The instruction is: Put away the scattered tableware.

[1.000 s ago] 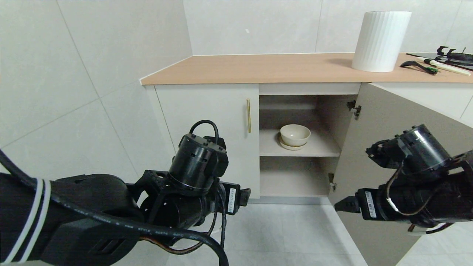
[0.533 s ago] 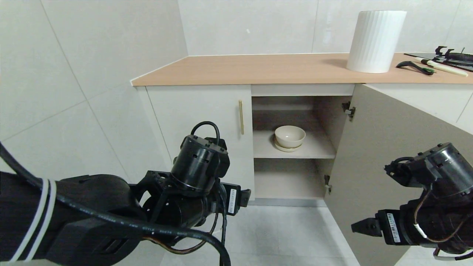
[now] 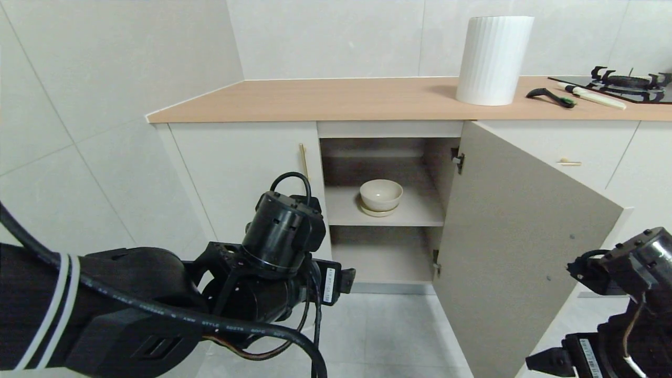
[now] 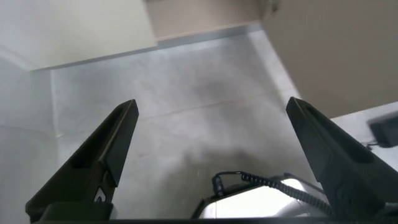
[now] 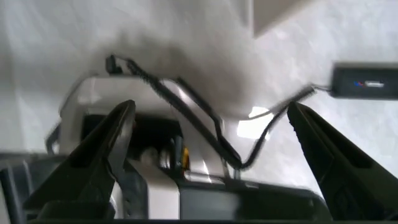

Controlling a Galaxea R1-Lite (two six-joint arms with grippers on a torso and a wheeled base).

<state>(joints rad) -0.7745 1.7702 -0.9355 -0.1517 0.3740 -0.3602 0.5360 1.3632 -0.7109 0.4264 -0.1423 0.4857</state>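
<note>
Left hand (image 4: 211,109) hung spread, empty | bowl (image 3: 381,195) sat on plate (image 3: 376,212) on cupboard shelf (image 3: 420,211), ahead of and above it, judged stowed | door (image 3: 514,226) stood open for access, beside right hand | right hand (image 5: 211,112) spread, empty, likely placed to shut door.

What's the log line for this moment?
cabinet door: open | bowl: on saucer, upper shelf | left gripper: open, empty | right gripper: open, empty
</note>
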